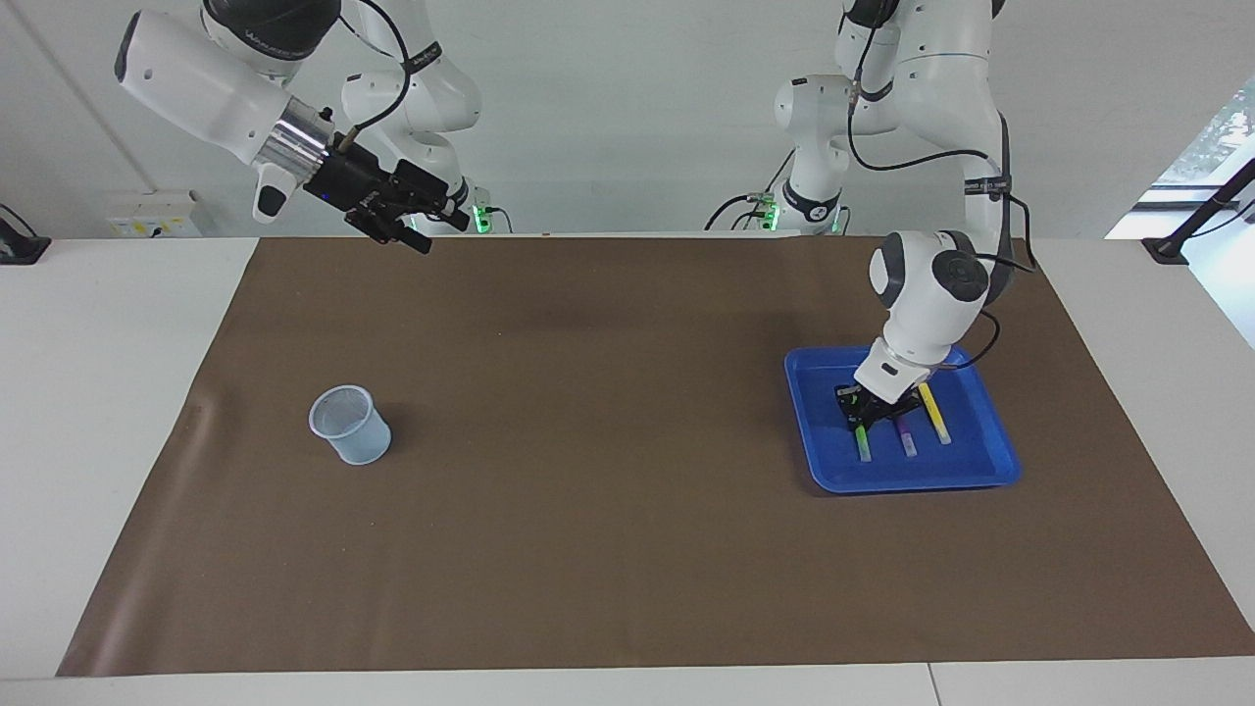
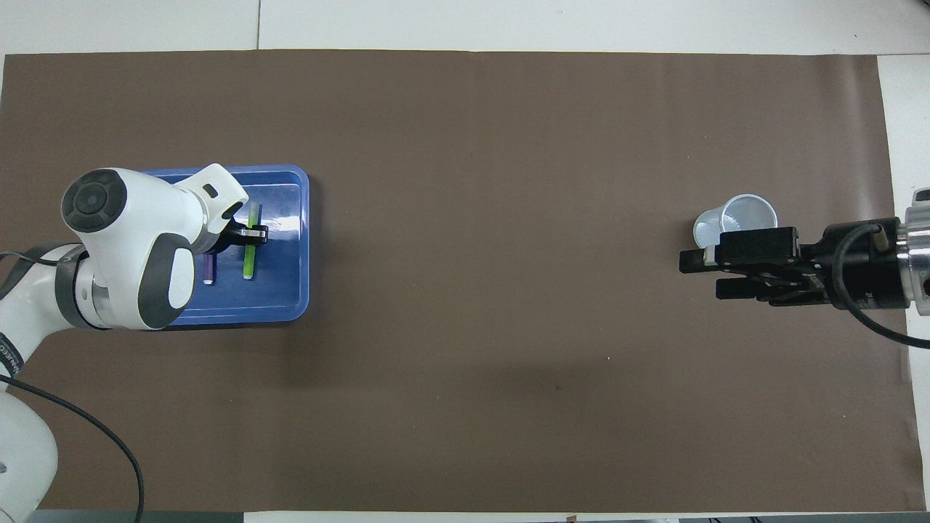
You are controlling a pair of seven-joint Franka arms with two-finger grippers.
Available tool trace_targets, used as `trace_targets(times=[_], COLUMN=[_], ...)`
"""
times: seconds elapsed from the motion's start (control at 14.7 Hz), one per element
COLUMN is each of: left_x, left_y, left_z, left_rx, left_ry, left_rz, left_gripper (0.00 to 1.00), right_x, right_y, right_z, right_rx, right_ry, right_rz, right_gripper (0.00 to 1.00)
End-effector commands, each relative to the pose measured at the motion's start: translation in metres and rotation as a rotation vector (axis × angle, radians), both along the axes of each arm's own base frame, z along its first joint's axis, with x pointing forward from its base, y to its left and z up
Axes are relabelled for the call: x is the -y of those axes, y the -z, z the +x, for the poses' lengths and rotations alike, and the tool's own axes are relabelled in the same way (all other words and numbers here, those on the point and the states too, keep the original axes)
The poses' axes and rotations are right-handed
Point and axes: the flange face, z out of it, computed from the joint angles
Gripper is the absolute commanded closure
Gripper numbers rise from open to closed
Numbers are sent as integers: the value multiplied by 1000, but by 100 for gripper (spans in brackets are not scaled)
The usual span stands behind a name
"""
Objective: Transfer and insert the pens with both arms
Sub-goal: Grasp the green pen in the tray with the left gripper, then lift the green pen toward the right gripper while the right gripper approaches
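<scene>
A white counter point(image 1: 98, 412) carries a wide brown mat point(image 1: 588, 549) that covers most of it. The right arm point(image 1: 206, 78) waits raised over the mat at its own end of the counter, its right pincer point(image 1: 417, 230) wide and holding nothing. The left arm point(image 1: 931, 284) bends down into a blue tray point(image 1: 995, 461) lying on the mat toward the left arm's end of the counter. A pale translucent cup point(image 1: 350, 424) stands upright on the mat toward the right arm's end, well apart from the tray.

In the tray lie three pens side by side, their long axes running roughly from the robot-side edge toward the counter's front edge: the green pen point(image 1: 863, 443) toward the counter's middle, the purple pen point(image 1: 906, 441) next, the yellow pen point(image 1: 935, 420) toward the left arm's end.

The left pincer point(image 1: 858, 414) is down on the green pen, jaws drawn narrow across its barrel, square to its long axis, near its middle; the pen looks gripped though not yet lifted off the tray floor. The pen lies directly under this pincer, so a straight lift should free it. The cup sits nearer the right arm, which suggests a carry toward the counter's middle and a handover there.
</scene>
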Motion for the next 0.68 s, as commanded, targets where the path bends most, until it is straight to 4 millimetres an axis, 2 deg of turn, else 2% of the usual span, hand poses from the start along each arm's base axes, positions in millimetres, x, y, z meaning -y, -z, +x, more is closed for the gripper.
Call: trace_targets(times=[0.0, 0.14, 0.27, 0.34, 0.41, 0.48, 0.61], left_x=[-2, -2, 9, 23, 48, 69, 116], left_y=[-45, -70, -94, -102, -111, -115, -121], left_z=[-5, -4, -3, -3, -6, -8, -17], left_rx=[-31, -39, -57, -66, -68, -69, -74], left_ry=[-32, -88, -227, -274, -304, -358, -552], left_rz=[10, 9, -1, -3, -5, -10, -50], left_gripper=[100, 100, 100, 100, 100, 100, 100], right_x=[-2, -2, -3, -5, -7, -28, -51], right_y=[-2, -2, -2, -2, -2, -2, 9], right_z=[-6, -6, -6, -6, -4, -3, 0], right_rx=[5, 6, 7, 11, 18, 34, 23], right_ry=[26, 25, 25, 25, 29, 5, 35], right_rz=[18, 18, 18, 16, 14, 7, 35], right_gripper=[0, 0, 0, 0, 0, 0, 0])
